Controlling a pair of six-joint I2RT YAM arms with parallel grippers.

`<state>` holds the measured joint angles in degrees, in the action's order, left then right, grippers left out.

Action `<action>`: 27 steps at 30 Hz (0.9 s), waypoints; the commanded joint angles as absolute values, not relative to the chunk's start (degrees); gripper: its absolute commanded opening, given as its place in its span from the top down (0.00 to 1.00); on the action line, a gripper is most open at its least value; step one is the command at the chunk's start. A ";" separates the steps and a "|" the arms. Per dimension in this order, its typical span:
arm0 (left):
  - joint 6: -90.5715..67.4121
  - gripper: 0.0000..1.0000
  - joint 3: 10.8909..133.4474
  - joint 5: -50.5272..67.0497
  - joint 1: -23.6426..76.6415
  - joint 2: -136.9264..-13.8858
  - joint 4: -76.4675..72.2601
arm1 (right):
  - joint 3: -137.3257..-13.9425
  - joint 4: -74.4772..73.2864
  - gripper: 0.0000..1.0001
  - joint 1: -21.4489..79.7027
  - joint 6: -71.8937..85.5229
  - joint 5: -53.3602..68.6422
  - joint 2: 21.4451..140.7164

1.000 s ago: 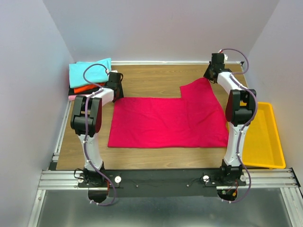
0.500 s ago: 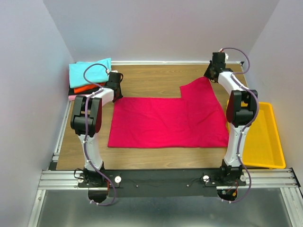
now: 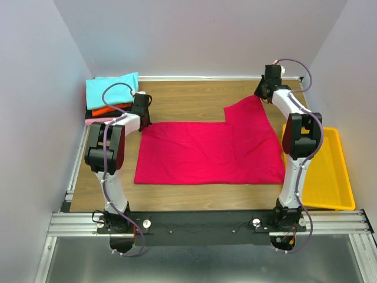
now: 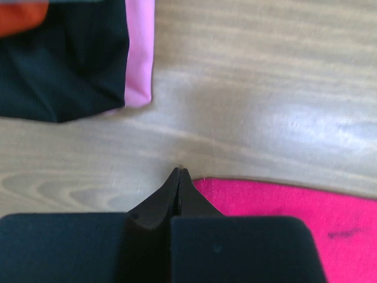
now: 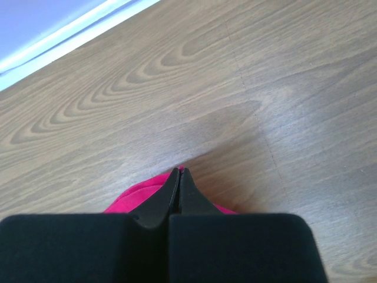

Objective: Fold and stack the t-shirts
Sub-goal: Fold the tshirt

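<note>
You see a wooden table (image 3: 188, 97) with clear grain. On it the crimson t-shirt (image 3: 206, 150) lies spread flat at the middle, a soft matte cloth in an L-like shape with a raised part at the far right. A yellow plastic bin (image 3: 330, 171), smooth and rectangular, sits at the right edge. At the far-left corner the folded shirts are stacked: cyan (image 3: 109, 88) on top, then orange-red (image 3: 106, 109), black (image 4: 59, 71) and pink (image 4: 139, 53).

The left gripper (image 4: 178, 172) has its fingers pressed together at the shirt's far-left corner; you cannot tell if cloth is caught. The right gripper (image 5: 179, 171) is pinched on a raised bit of crimson cloth.

Since the earlier frame the left arm's elbow has shifted leftward; the shirt lies unchanged.
</note>
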<state>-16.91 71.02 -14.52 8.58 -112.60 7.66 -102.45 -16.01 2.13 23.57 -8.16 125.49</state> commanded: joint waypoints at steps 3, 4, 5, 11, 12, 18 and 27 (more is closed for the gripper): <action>-17.66 1.00 66.01 -14.59 8.09 -104.69 7.22 | -101.25 -16.08 0.99 1.76 23.91 -7.47 121.64; -17.75 1.00 65.40 -14.33 8.09 -103.63 6.86 | -101.25 -16.17 1.00 1.76 23.99 -7.38 121.38; -17.93 1.00 65.30 -14.15 8.09 -101.45 6.51 | -101.08 -16.17 0.99 1.76 23.91 -7.30 121.12; -17.84 1.00 66.18 -10.99 8.09 -99.23 5.71 | -100.28 -16.08 0.99 1.76 24.08 -7.12 120.24; -17.75 1.00 66.09 -10.81 8.09 -99.32 5.80 | -99.85 -16.17 0.99 1.76 24.08 -7.21 120.15; -18.19 1.00 64.16 -11.16 8.09 -98.44 5.19 | -97.21 -16.08 0.99 1.76 24.70 -7.03 117.08; -18.90 1.00 60.30 -11.25 8.09 -91.94 3.61 | -84.91 -16.17 1.00 1.76 25.23 -9.40 104.88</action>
<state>-18.17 62.02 -11.92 8.58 -96.75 5.54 -88.97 -16.01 2.13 24.62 -7.99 111.50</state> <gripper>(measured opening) 0.004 0.007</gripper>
